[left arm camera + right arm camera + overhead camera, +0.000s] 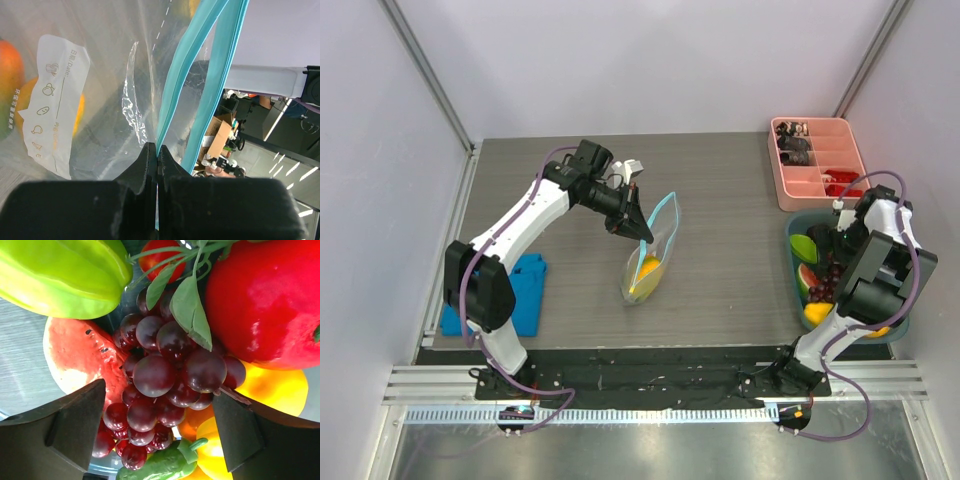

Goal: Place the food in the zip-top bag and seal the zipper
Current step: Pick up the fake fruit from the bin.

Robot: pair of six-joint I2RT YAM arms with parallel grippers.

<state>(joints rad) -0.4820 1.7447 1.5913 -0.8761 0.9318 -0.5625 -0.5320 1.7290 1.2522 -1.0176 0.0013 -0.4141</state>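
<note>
The zip-top bag stands near the middle of the worktop, its mouth facing up and away. The two sides of the teal zipper are spread apart. The left gripper is pinched tight on the middle of one side of that strip. An orange-yellow fruit shows through the clear plastic, low in the bag. The right gripper hangs over a teal bowl at the right side of the worktop, its jaws spread wide on either side of the dark grapes and holding nothing. A watermelon slice, a green starfruit, a big red fruit and a yellow fruit crowd round the grapes. Behind the bowl sits a pink tray. A blue cloth lies by the left arm.
</note>
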